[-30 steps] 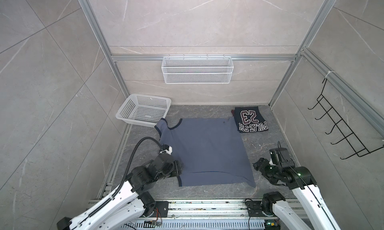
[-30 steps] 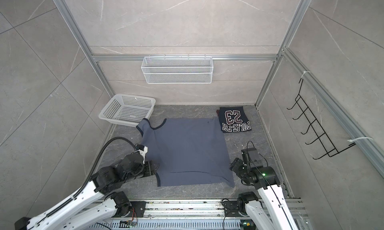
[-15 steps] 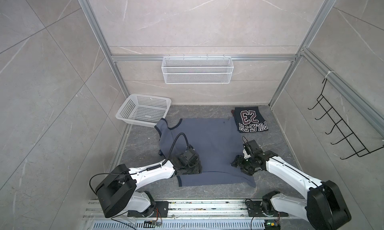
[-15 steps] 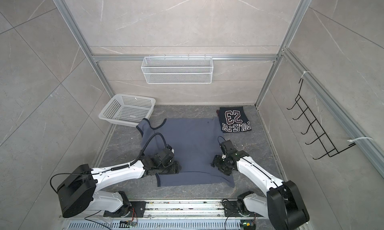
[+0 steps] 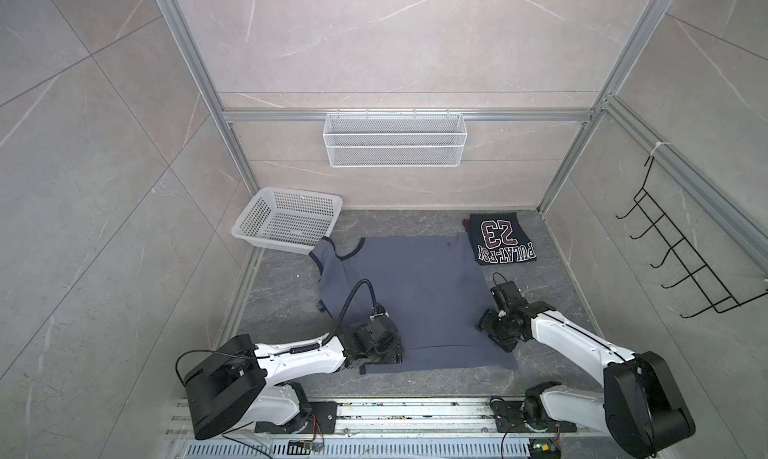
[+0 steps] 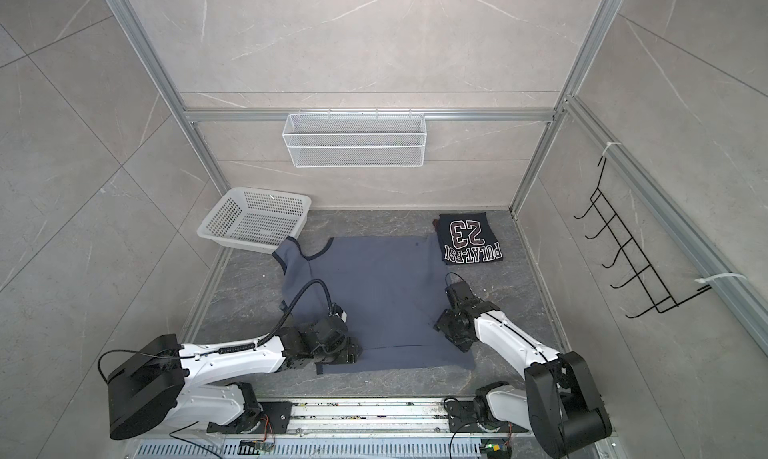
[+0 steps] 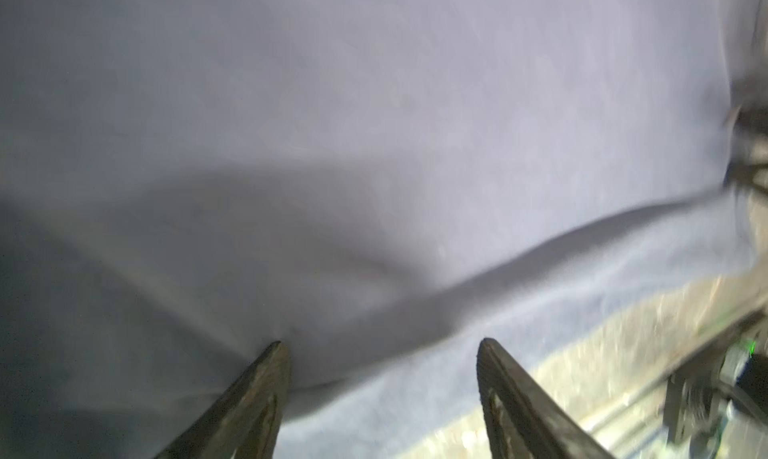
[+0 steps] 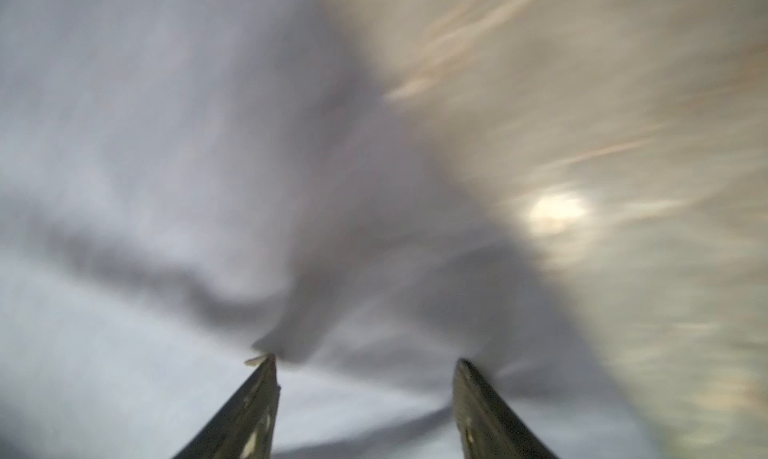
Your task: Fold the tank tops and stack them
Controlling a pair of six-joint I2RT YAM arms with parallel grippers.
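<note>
The slate blue-grey tank top (image 5: 415, 286) (image 6: 374, 286) lies spread flat on the grey floor, with a thin dark crease across its near part. The dark navy tank top (image 5: 500, 239) (image 6: 469, 239), with white lettering, lies folded at the back right. It touches the grey top's far right corner. My left gripper (image 5: 392, 355) (image 6: 353, 351) (image 7: 380, 344) is low on the near left corner of the grey cloth, open, with nothing pinched. My right gripper (image 5: 488, 326) (image 6: 442, 324) (image 8: 365, 359) is open over the cloth's right edge.
A white perforated basket (image 5: 270, 243) (image 6: 237, 241) sits at the back left, touching the grey top's strap. A wire basket (image 5: 395, 139) hangs on the back wall and a black hook rack (image 5: 681, 266) on the right wall. A metal rail (image 5: 395, 411) runs along the front.
Both arms swung in from the near corners onto the grey top's near part, and are still moving. A dark crease stayed across the cloth between the grippers. The left jaws spread wider.
</note>
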